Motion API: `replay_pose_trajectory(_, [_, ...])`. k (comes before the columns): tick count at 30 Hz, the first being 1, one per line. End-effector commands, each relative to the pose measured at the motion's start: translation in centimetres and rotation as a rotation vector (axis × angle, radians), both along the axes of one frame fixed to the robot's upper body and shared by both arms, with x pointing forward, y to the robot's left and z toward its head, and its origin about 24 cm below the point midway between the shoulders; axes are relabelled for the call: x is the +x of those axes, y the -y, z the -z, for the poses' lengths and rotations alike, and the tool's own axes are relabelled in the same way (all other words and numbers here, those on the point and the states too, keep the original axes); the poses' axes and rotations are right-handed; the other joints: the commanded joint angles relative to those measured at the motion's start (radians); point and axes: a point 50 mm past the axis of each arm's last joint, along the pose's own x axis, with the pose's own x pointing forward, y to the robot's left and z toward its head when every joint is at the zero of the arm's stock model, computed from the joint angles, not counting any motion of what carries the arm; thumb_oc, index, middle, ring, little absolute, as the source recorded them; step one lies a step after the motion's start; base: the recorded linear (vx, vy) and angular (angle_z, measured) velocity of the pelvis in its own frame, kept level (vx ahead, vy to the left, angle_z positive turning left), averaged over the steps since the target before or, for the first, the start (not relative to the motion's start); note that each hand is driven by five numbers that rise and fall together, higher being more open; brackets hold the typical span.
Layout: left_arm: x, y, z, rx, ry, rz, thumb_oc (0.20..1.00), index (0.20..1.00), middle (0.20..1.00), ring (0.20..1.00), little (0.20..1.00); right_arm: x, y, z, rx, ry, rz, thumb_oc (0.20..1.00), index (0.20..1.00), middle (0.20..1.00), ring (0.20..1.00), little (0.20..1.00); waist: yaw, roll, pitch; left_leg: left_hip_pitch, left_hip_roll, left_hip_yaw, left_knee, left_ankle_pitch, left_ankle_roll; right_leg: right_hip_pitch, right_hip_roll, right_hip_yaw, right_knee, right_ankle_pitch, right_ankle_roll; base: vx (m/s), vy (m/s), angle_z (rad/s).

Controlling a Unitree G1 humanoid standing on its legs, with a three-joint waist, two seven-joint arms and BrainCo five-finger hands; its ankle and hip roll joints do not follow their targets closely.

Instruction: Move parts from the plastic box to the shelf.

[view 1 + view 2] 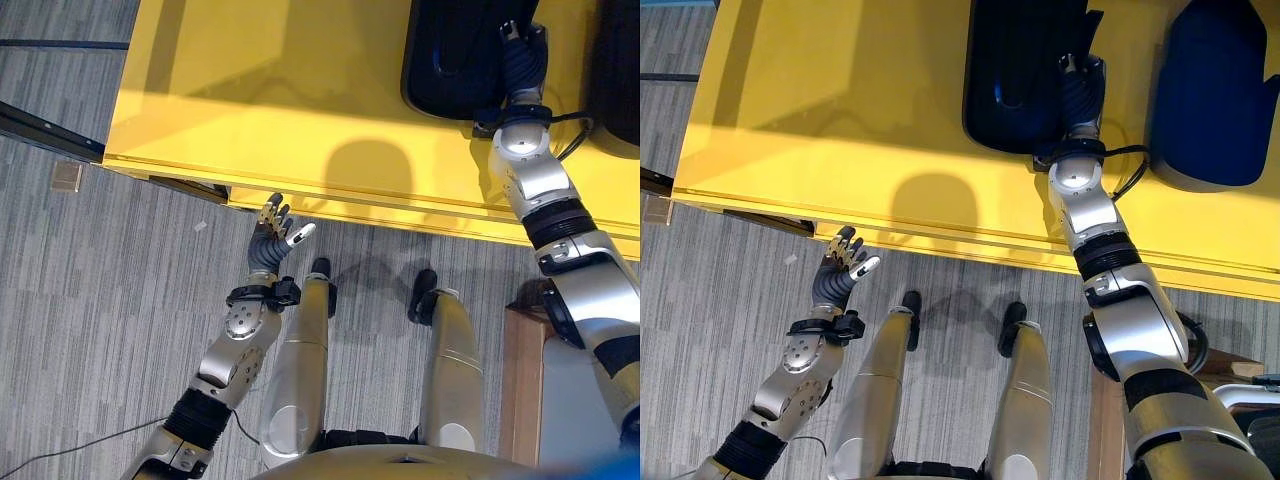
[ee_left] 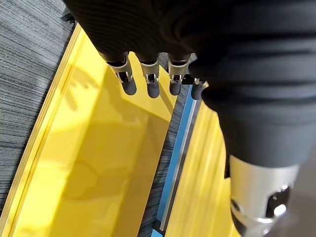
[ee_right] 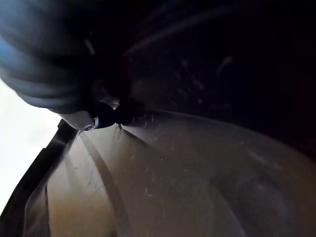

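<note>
A large black moulded part point(image 1: 1018, 70) lies on the yellow surface point(image 1: 300, 100). A second dark blue part point(image 1: 1215, 95) lies to its right. My right hand point(image 1: 1081, 92) rests on the near right edge of the black part, with its dark ribbed cover on top. In the right wrist view, the part's dark glossy surface point(image 3: 187, 173) is very close. My left hand point(image 1: 271, 238) hangs open over the carpet just in front of the yellow surface's near edge, with nothing in it; its straight fingers point(image 2: 148, 81) point toward the yellow edge.
The yellow surface has a stepped front edge point(image 1: 330, 205) running across the view. A wooden-framed object point(image 1: 522, 380) stands on the floor at the lower right. A small tan square point(image 1: 67, 176) lies on the grey carpet at the left.
</note>
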Motion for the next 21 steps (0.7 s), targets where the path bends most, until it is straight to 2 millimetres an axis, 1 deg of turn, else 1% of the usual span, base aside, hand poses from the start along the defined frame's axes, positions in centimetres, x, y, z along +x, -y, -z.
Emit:
replay_pose_trajectory(1, [0.07, 0.01, -2.55, -0.036, 0.144, -0.012, 1.0, 1.0, 1.0, 1.0, 1.0, -0.34, 1.41, 10.27, 0.03, -0.37, 0.045, 0.2, 0.2, 0.2, 0.2, 0.2, 0.007, 0.042, 0.034, -0.04, 0.011, -0.04, -0.028, -0.024, 0.012, 0.015, -0.002, -0.017, 0.062, -0.13, -0.013, 0.0, 0.0, 0.0])
replay_pose_trajectory(8, [-0.01, -0.07, -2.41, -0.036, 0.137, -0.014, 1.0, 1.0, 1.0, 1.0, 1.0, -0.53, 1.64, 10.77, 0.032, -0.381, 0.054, 0.2, 0.2, 0.2, 0.2, 0.2, 0.004, 0.042, 0.034, -0.047, 0.012, -0.04, -0.02, -0.027, 0.013, 0.006, -0.002, -0.016, 0.067, -0.13, -0.011, 0.0, 0.0, 0.0])
replay_pose_trajectory(10, [0.0, -0.12, -2.42, -0.036, 0.137, -0.014, 1.0, 1.0, 1.0, 1.0, 1.0, -0.49, 1.6, 10.48, 0.022, -0.372, 0.053, 0.2, 0.2, 0.2, 0.2, 0.2, 0.004, 0.042, 0.034, -0.046, 0.011, -0.04, -0.021, -0.027, 0.013, 0.008, -0.002, -0.016, 0.065, -0.129, -0.011, 0.0, 0.0, 0.0])
replay_pose_trajectory(11, [-0.01, -0.16, -2.43, -0.034, 0.137, -0.015, 1.0, 1.0, 1.0, 1.0, 1.0, -0.46, 1.61, 10.39, 0.021, -0.371, 0.053, 0.256, 0.256, 0.256, 0.256, 0.256, 0.004, 0.042, 0.034, -0.046, 0.011, -0.041, -0.02, -0.027, 0.013, 0.009, -0.002, -0.016, 0.065, -0.128, -0.011, 0.0, 0.0, 0.0])
replay_pose_trajectory(12, [-0.01, -0.23, -2.47, -0.033, 0.139, -0.017, 1.0, 1.0, 1.0, 1.0, 1.0, -0.43, 1.61, 10.35, 0.021, -0.371, 0.052, 0.495, 0.495, 0.495, 0.495, 0.495, 0.004, 0.041, 0.034, -0.045, 0.012, -0.04, -0.022, -0.027, 0.012, 0.009, -0.002, -0.016, 0.065, -0.128, -0.011, 0.0, 0.0, 0.0])
replay_pose_trajectory(13, [0.01, -0.23, -2.47, -0.033, 0.138, -0.018, 1.0, 1.0, 1.0, 1.0, 1.0, -0.41, 1.58, 10.31, 0.037, -0.369, 0.05, 1.0, 1.0, 1.0, 1.0, 1.0, 0.004, 0.04, 0.034, -0.044, 0.012, -0.041, -0.023, -0.027, 0.012, 0.01, -0.001, -0.016, 0.063, -0.128, -0.011, 0.0, 0.0, 0.0])
replay_pose_trajectory(16, [0.0, -0.24, -2.43, -0.034, 0.136, -0.018, 1.0, 1.0, 1.0, 1.0, 1.0, -0.38, 1.64, 10.36, 0.05, -0.374, 0.05, 1.0, 1.0, 1.0, 1.0, 1.0, 0.005, 0.039, 0.034, -0.042, 0.012, -0.04, -0.025, -0.025, 0.012, 0.011, -0.001, -0.017, 0.063, -0.127, -0.01, 0.0, 0.0, 0.0])
replay_pose_trajectory(19, [0.05, -0.24, -2.47, -0.036, 0.136, -0.02, 1.0, 1.0, 1.0, 1.0, 1.0, -0.57, 1.13, 10.16, 0.077, -0.342, 0.032, 1.0, 1.0, 1.0, 1.0, 1.0, -0.001, 0.035, 0.034, -0.044, 0.014, -0.042, -0.026, -0.024, 0.011, 0.011, 0.001, -0.016, 0.06, -0.127, -0.011, 0.0, 0.0, 0.0])
replay_pose_trajectory(21, [0.09, -0.36, -2.41, -0.037, 0.133, -0.031, 1.0, 1.0, 1.0, 1.0, 1.0, -0.93, 0.83, 10.41, 0.118, -0.324, 0.014, 1.0, 1.0, 1.0, 1.0, 1.0, -0.005, 0.032, 0.034, -0.044, 0.014, -0.039, -0.027, -0.024, 0.012, 0.01, 0.002, -0.016, 0.06, -0.127, -0.011, 0.0, 0.0, 0.0])
